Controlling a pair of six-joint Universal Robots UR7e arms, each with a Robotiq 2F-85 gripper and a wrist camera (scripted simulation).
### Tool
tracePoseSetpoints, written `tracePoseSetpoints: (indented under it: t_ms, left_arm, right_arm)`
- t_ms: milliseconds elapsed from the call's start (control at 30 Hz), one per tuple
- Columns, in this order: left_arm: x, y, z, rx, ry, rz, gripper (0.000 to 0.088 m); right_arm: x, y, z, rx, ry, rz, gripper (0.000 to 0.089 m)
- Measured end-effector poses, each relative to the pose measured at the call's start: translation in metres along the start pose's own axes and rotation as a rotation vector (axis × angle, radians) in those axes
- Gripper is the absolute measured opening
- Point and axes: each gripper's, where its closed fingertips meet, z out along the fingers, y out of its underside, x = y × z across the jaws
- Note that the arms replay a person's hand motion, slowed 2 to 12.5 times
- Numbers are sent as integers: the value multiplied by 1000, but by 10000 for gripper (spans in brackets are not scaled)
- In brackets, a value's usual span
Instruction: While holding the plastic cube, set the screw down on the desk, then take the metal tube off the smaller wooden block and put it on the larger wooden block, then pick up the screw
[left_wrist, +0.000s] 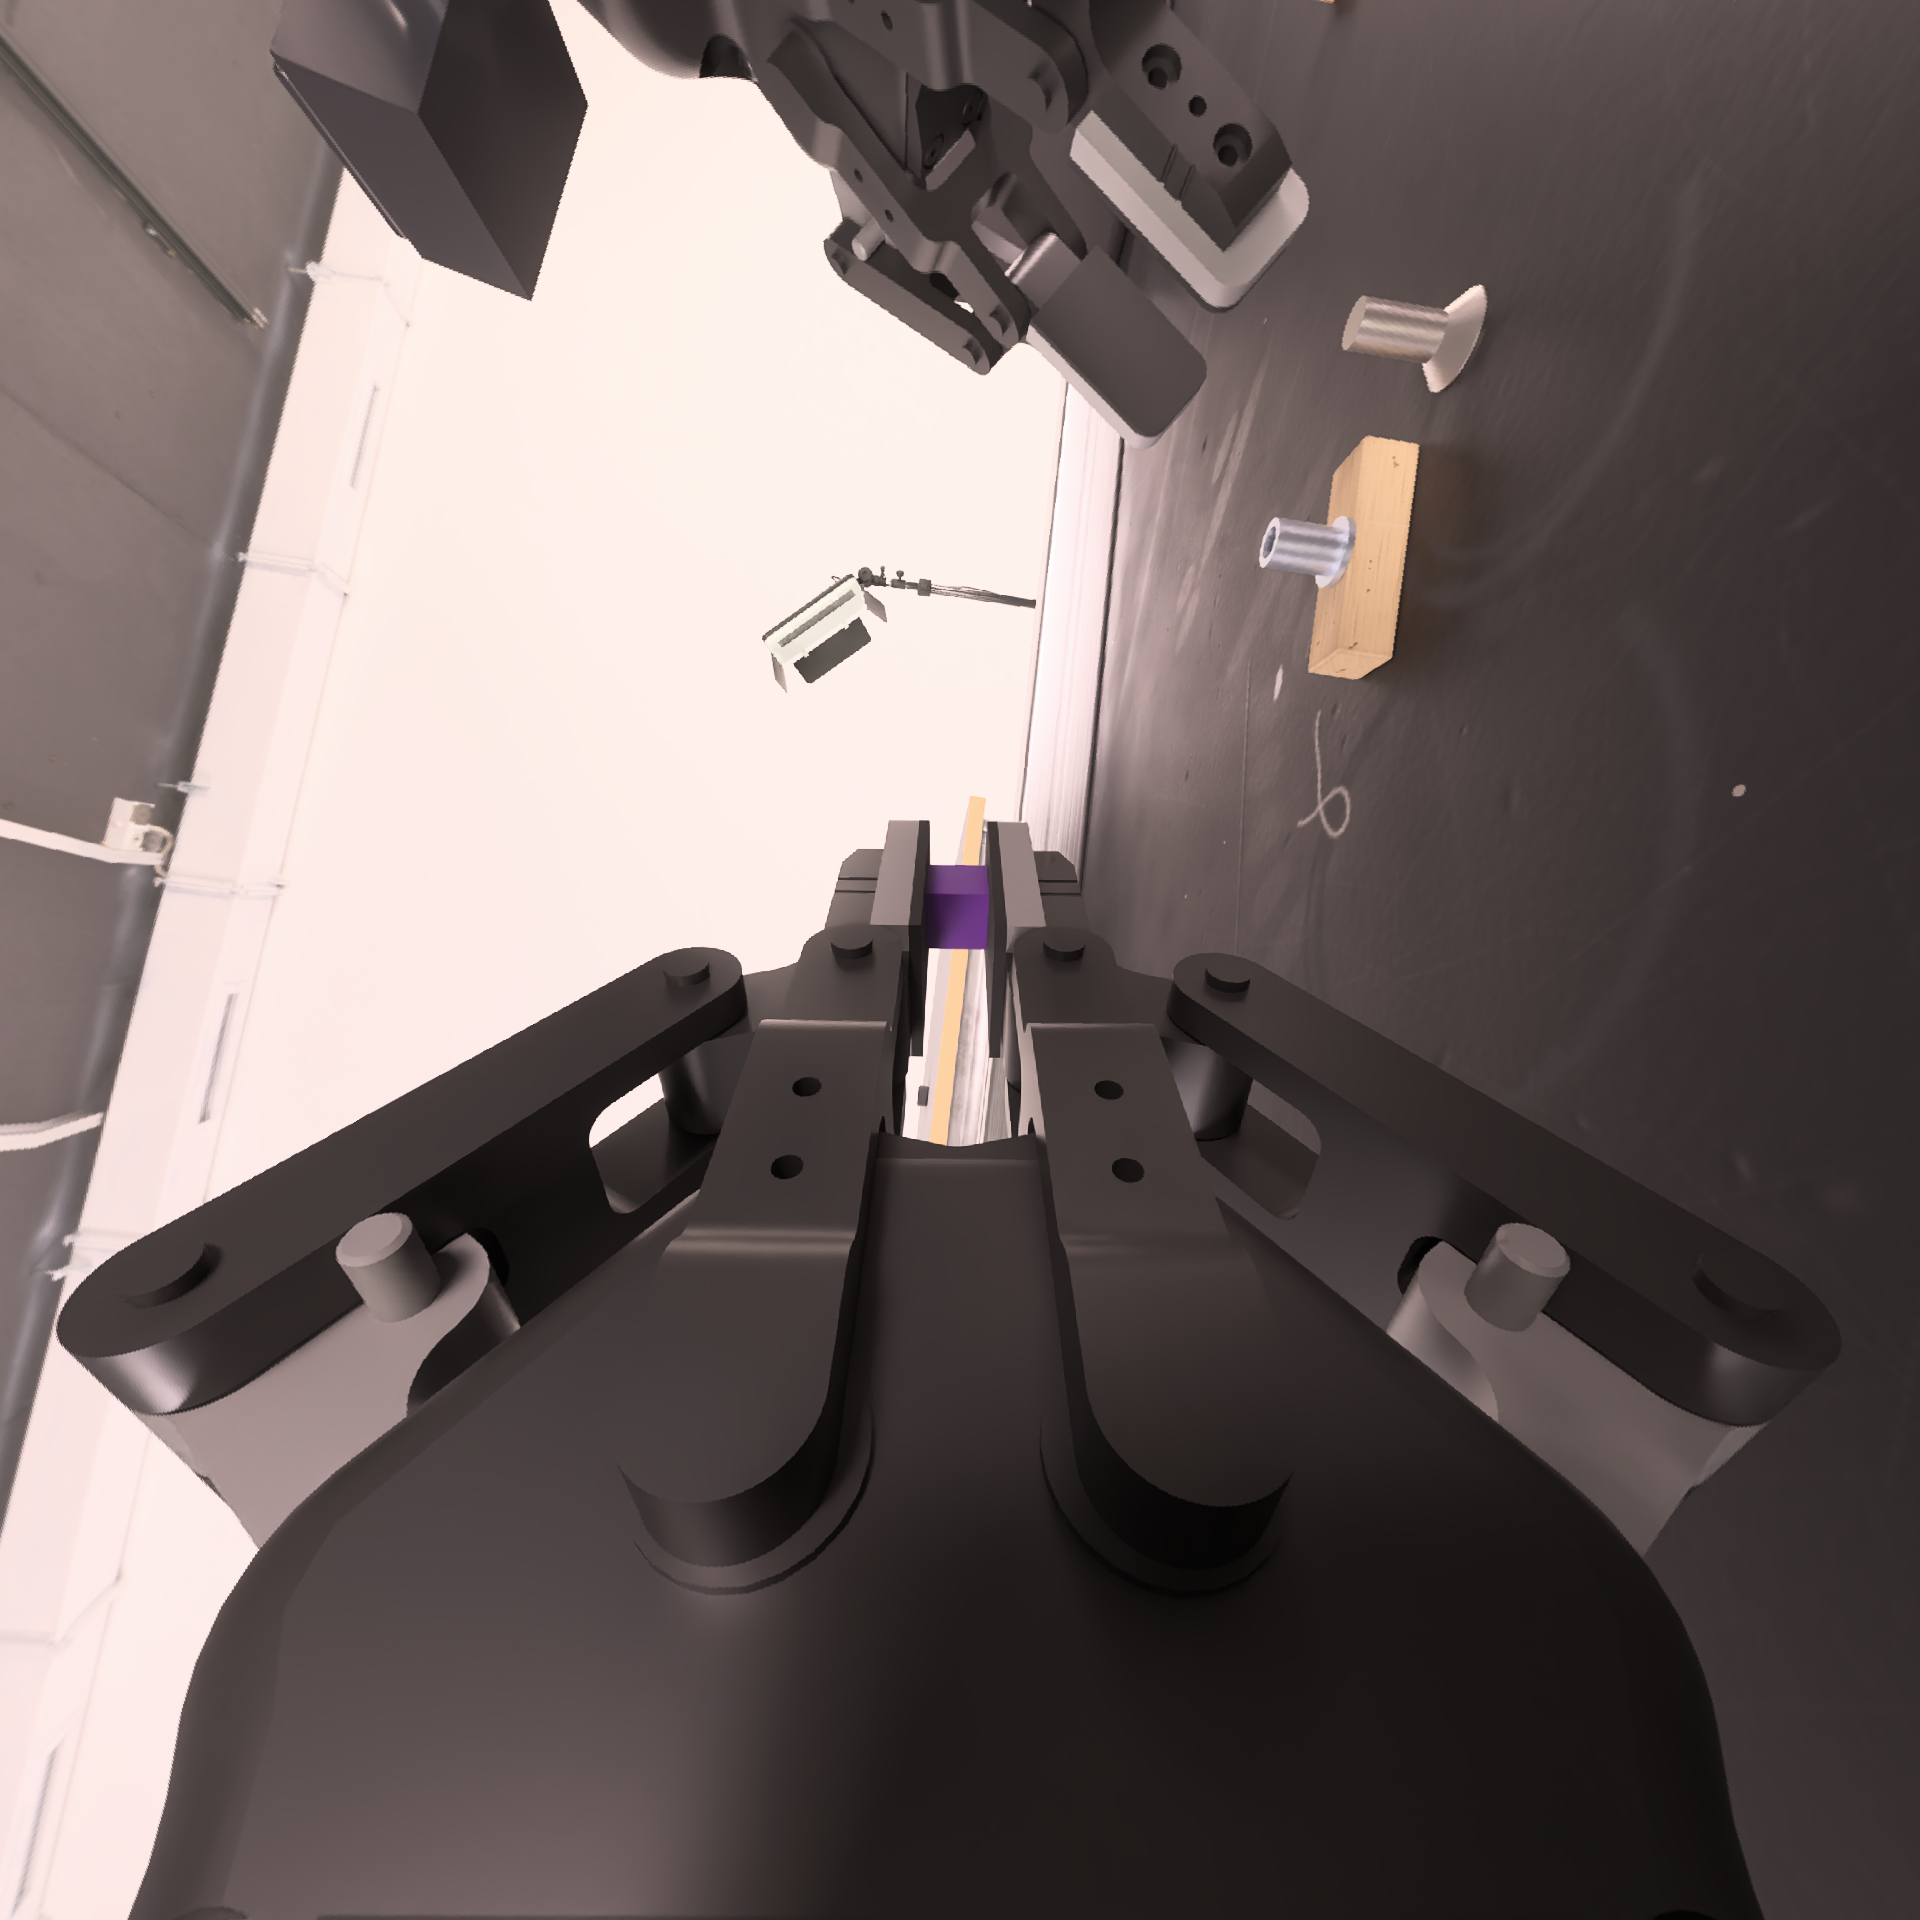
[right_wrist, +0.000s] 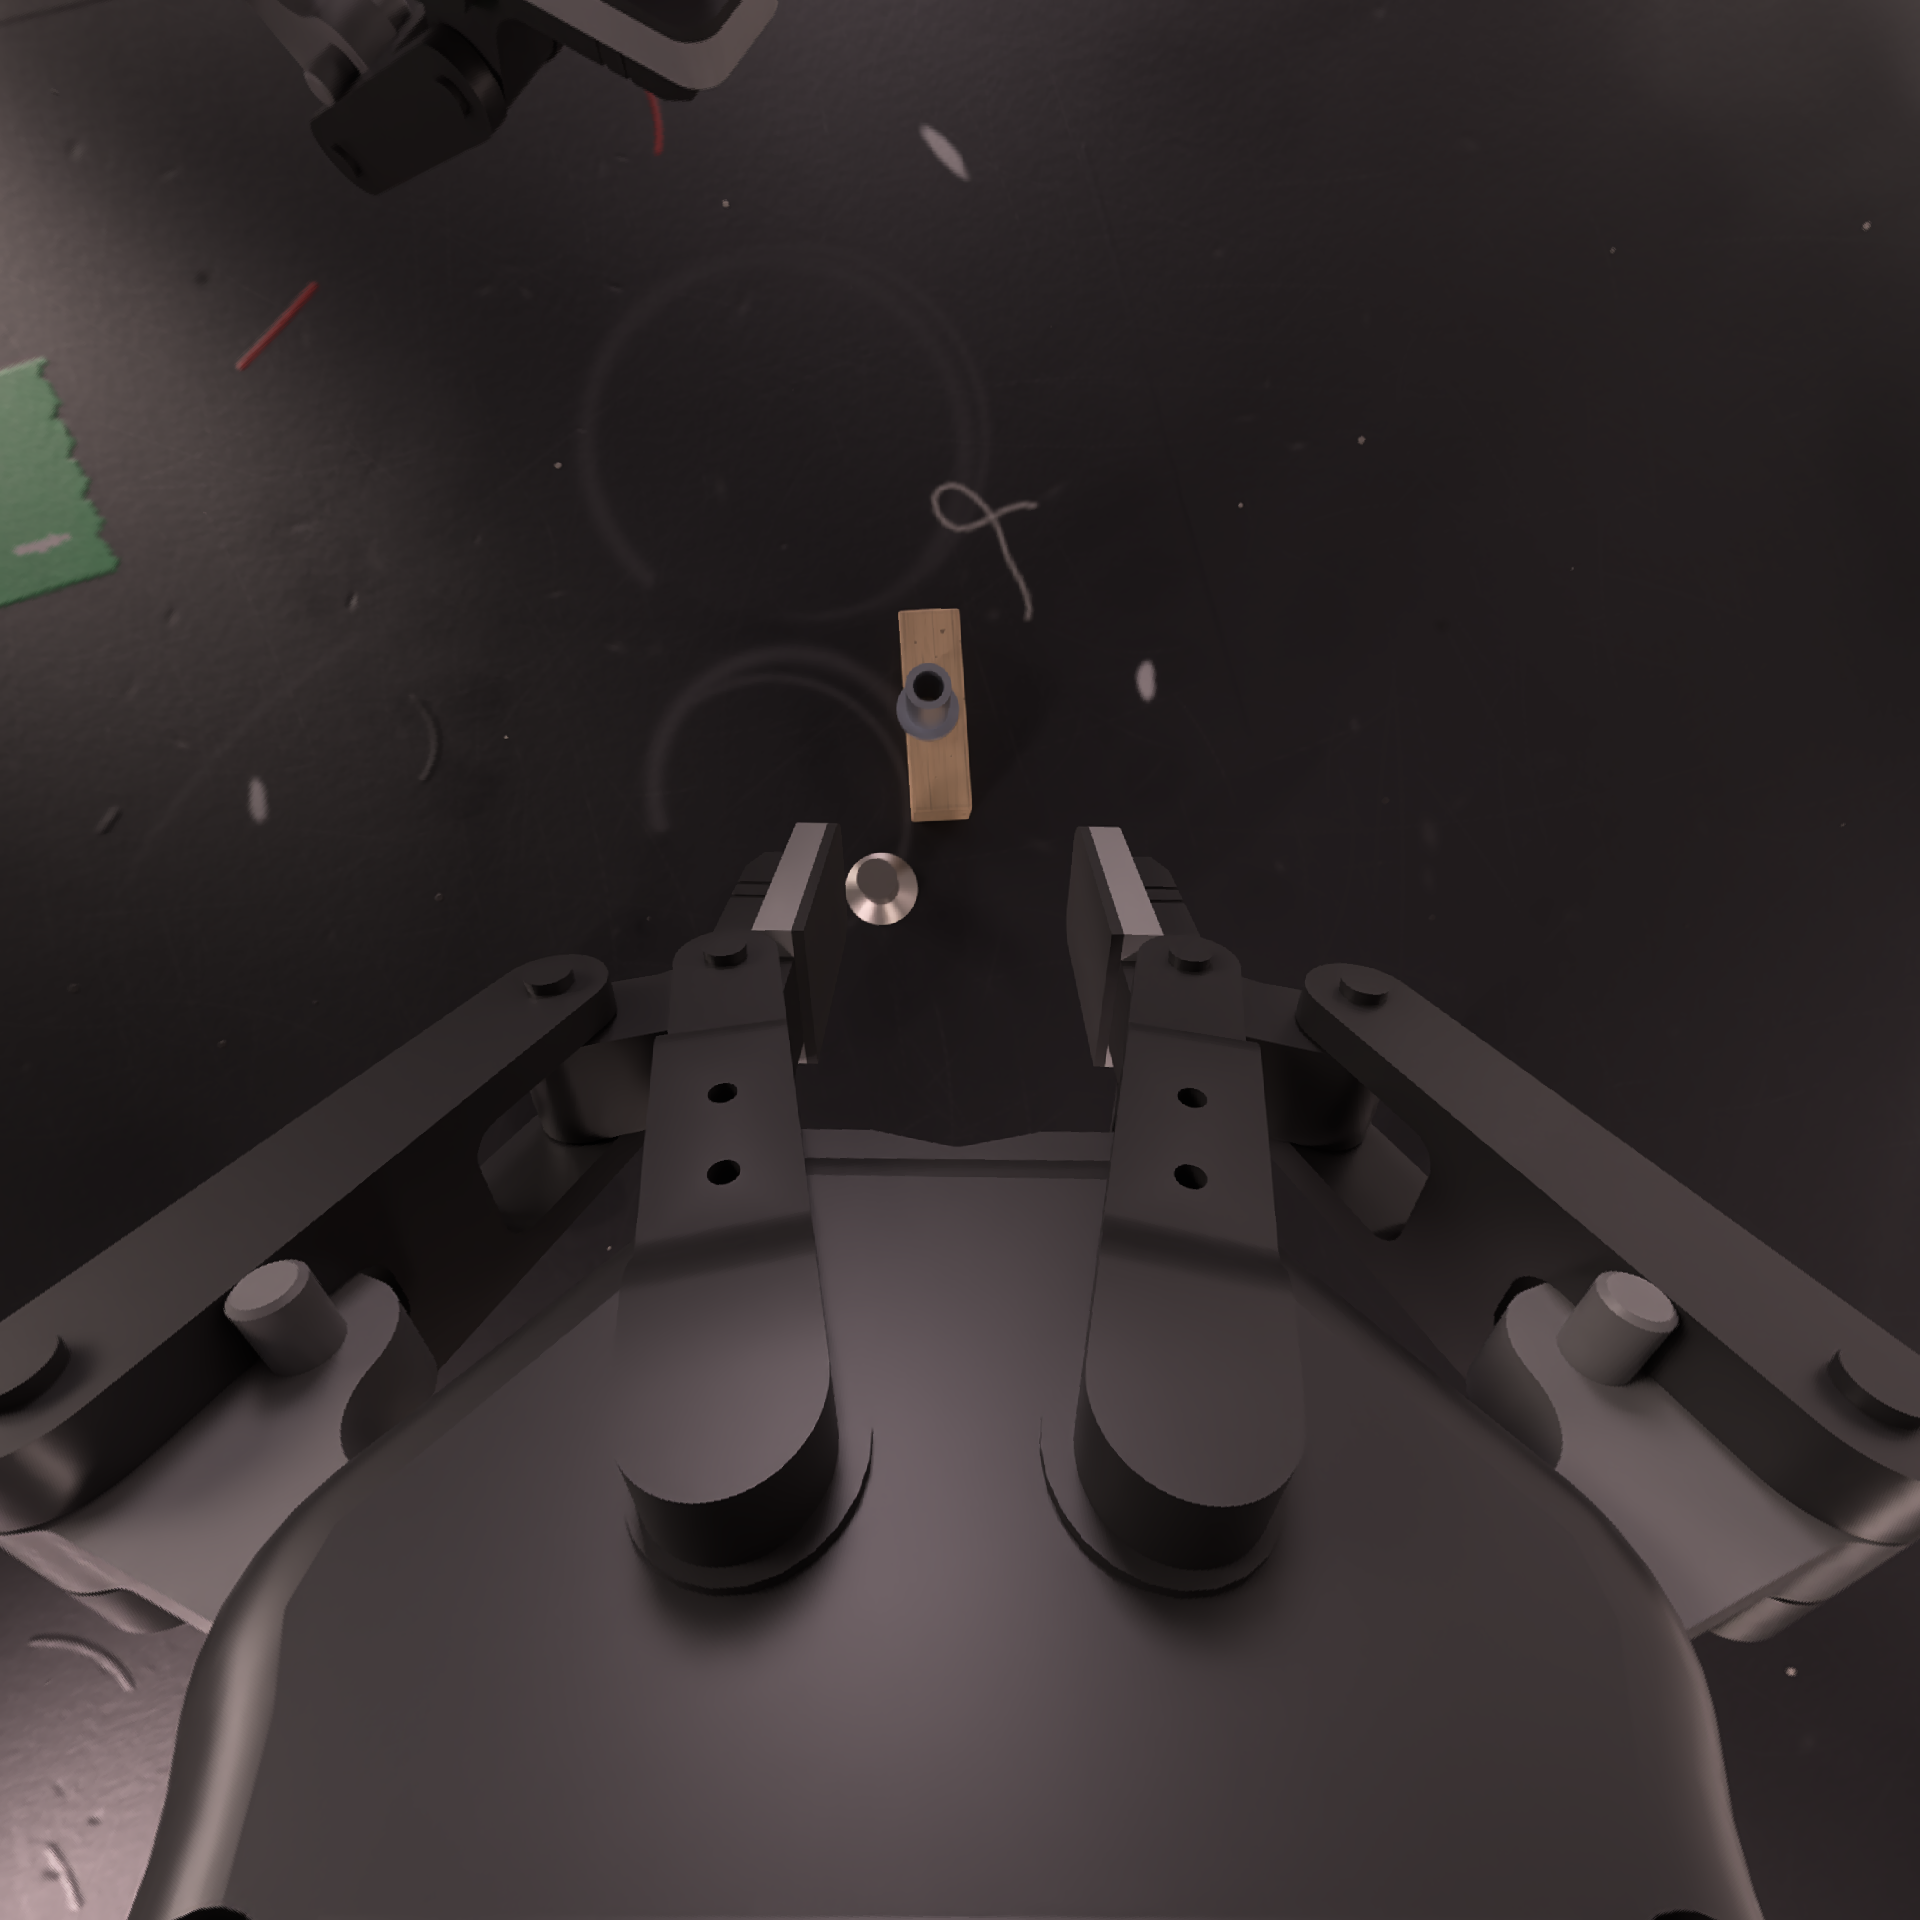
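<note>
My left gripper (left_wrist: 957, 878) is shut on a small purple plastic cube (left_wrist: 955, 912), held off the dark desk. The screw (left_wrist: 1415, 335) stands on its flat head on the desk; in the right wrist view the screw (right_wrist: 881, 889) is seen from above, just inside my left fingertip. My right gripper (right_wrist: 954, 883) is open and empty, above the desk; it also shows in the left wrist view (left_wrist: 1195, 343). The metal tube (left_wrist: 1307, 549) stands upright on a wooden block (left_wrist: 1363, 561); the tube (right_wrist: 928, 698) and the block (right_wrist: 937, 717) lie just beyond my right fingers.
A green patch (right_wrist: 42, 488) lies at the far left of the dark desk (right_wrist: 1455, 520). A pale thread loop (right_wrist: 987, 530) lies beyond the block. The left gripper shows at the top left of the right wrist view (right_wrist: 416, 94). A thin wooden strip (left_wrist: 971, 831) shows beyond the left fingers.
</note>
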Motion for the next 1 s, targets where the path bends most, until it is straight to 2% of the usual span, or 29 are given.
tracePoseSetpoints:
  t_ms: [267,667,1000]
  left_arm:
    - [1,-2,0,8,5,5,95]
    - [3,-4,-1,23,14,11,95]
    - [4,-6,-2,31,19,20,95]
  right_arm:
    - [-4,8,-1,13,-25,36,369]
    - [-12,19,12,-20,-30,9,354]
    - [-14,18,19,12,-48,16,325]
